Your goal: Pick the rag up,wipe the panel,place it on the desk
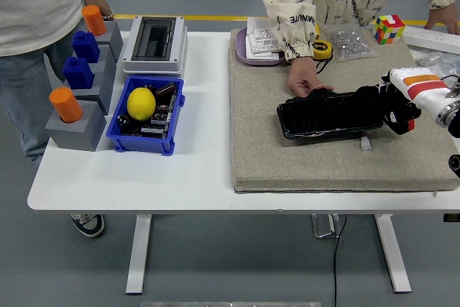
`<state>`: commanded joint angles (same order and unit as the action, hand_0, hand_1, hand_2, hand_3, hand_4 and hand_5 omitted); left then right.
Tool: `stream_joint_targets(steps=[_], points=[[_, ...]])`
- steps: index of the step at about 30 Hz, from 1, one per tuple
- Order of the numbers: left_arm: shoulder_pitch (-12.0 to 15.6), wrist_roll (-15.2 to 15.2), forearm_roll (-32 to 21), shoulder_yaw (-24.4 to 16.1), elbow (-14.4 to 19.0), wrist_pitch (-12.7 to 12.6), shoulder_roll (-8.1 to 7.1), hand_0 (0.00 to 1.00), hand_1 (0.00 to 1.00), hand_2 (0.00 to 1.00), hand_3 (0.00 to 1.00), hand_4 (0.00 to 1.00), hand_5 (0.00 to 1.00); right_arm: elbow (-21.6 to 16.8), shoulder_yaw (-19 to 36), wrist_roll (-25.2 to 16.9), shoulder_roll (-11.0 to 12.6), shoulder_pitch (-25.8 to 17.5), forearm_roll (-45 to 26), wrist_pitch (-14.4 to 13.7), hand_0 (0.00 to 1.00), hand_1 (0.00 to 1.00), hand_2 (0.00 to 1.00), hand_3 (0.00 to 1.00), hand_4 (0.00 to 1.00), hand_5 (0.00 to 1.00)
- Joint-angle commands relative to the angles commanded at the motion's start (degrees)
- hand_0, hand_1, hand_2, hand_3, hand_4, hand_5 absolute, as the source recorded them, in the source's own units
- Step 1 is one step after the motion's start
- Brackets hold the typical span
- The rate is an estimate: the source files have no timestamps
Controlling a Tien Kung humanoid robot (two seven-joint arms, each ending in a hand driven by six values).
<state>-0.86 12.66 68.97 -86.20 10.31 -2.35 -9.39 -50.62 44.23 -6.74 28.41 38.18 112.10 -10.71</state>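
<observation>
A black panel lies flat on the beige mat. My right hand, black with a white and orange forearm, is at the panel's right end. Its fingers are curled on a black rag pressed against the panel. The rag is hard to tell apart from the dark hand. A person's hand rests on the panel's far left edge and holds it. My left arm is out of view.
A blue bin with a lemon and a grey electrical box stand on the left. Grey blocks with orange and blue pegs line the left edge. A purple tray, tape measure and Rubik's cube sit at the back.
</observation>
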Motion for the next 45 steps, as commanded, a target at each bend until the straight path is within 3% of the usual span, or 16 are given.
stream_joint_targets(steps=[13, 24, 45], points=[[-0.2, -0.1, -0.2, 0.2, 0.0, 0.0, 0.06, 0.650, 0.697, 0.746, 0.568, 0.600, 0.477, -1.3, -1.1, 0.0, -0.7, 0.3, -0.1, -0.1, 0.240, 0.331, 0.385, 0.370, 0.921, 0.002], [-0.2, -0.2, -0.3, 0.3, 0.0, 0.0, 0.07, 0.650, 0.697, 0.745, 0.567, 0.600, 0.477, -3.5, -4.3, 0.2, -3.3, 2.3, -0.4, -0.3, 0.240, 0.331, 0.385, 0.371, 0.922, 0.002], [-0.1, -0.2, -0.2, 0.2, 0.0, 0.0, 0.00, 0.650, 0.697, 0.745, 0.568, 0.600, 0.477, -11.7, -18.0, 0.9, -8.2, 7.2, -2.1, -0.2, 0.239, 0.333, 0.385, 0.372, 0.927, 0.002]])
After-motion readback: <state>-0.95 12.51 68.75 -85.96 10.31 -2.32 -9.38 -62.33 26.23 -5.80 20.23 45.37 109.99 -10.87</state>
